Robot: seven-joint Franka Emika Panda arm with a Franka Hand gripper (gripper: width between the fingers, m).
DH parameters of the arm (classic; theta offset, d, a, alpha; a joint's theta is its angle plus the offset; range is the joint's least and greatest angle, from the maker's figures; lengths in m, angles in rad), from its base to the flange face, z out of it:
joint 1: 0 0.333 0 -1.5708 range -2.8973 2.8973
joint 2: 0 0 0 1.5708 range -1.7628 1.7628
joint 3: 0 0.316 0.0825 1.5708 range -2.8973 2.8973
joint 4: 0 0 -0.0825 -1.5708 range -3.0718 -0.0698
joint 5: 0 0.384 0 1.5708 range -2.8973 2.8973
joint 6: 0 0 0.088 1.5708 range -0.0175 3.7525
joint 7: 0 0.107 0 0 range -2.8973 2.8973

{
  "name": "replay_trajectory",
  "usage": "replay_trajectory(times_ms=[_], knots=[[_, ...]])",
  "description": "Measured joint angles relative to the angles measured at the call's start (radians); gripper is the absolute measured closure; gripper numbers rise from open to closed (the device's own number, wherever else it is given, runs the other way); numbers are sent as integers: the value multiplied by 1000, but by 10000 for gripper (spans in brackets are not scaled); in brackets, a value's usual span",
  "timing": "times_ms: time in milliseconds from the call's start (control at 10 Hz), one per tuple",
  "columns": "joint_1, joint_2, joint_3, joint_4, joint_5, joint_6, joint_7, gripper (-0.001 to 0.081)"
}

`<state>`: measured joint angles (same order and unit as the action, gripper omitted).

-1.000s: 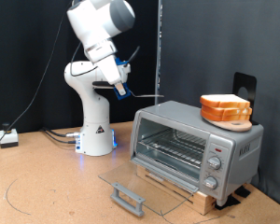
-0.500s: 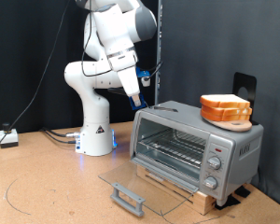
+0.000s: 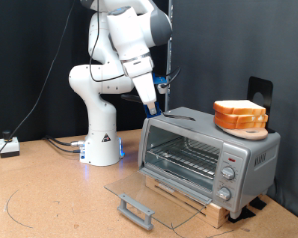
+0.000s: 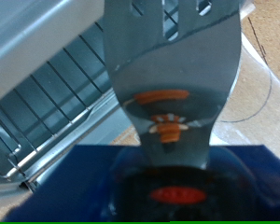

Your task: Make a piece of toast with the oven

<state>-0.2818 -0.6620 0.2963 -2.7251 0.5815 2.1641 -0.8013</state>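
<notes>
A: At centre frame, exterior view — where is the gripper (image 3: 154, 104)?
B: Just above the oven (image 3: 209, 154), top-left corner; it grips a slotted spatula (image 4: 173, 70).
A: And the door (image 3: 149, 198)?
B: Dropped open. The slices of bread lie on a tan wooden board (image 3: 240, 127) atop the oven.

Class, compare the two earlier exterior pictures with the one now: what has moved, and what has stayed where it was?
The arm has swung toward the exterior view's right and lowered, bringing the gripper from open space down close to the oven's top corner on the exterior view's left. The wrist view shows a metal spatula extending from it over the wire rack. Unchanged: the oven door lies open, and the bread on the tan wooden board sits on top.
</notes>
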Motion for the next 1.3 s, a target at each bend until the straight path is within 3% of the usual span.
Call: replay_trajectory(times_ms=[900,1300], knots=[[12,44,132,51,7,-15,147,410],[16,65,151,83,51,-4,157,410]])
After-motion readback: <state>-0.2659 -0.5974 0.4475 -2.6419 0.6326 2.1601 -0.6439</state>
